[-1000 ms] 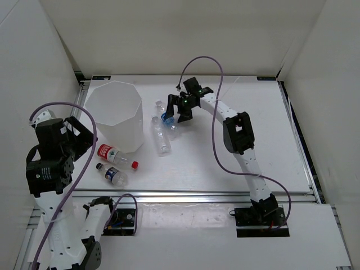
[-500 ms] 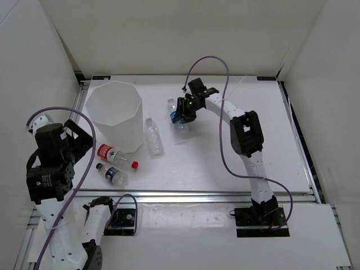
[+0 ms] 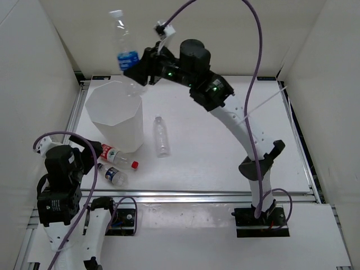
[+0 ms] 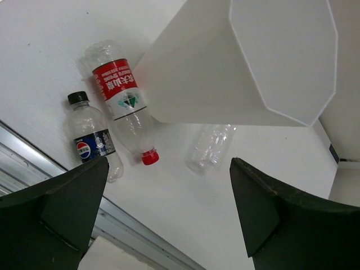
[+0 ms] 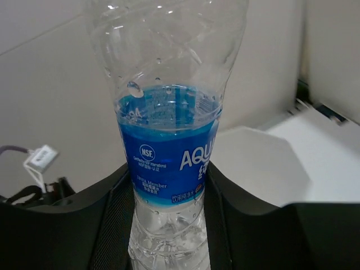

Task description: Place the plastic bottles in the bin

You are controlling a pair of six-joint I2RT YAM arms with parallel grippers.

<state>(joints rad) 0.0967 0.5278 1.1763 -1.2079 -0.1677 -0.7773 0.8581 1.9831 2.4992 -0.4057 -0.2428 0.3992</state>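
My right pincer point(image 3: 136, 73) pinches the clear, blue-labelled bottle point(image 5: 169, 135) below its label, apparently above the white bin point(image 3: 121, 130); my left pincer point(image 4: 169, 164) gapes.

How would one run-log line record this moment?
right gripper: shut on blue-labelled bottle, high near bin | left gripper: open | on table: red-labelled bottle, dark-capped bottle, unlabelled bottle

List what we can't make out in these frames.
- Blue-labelled bottle: right wrist view, cap cut off by top edge, base by bottom edge.
- Unlabelled bottle: left wrist view, far end hidden behind the bin.
- Dark-capped bottle: left wrist view, base partly hidden by a finger of the left gripper.
- Red-labelled bottle: top view, label print too small to read.
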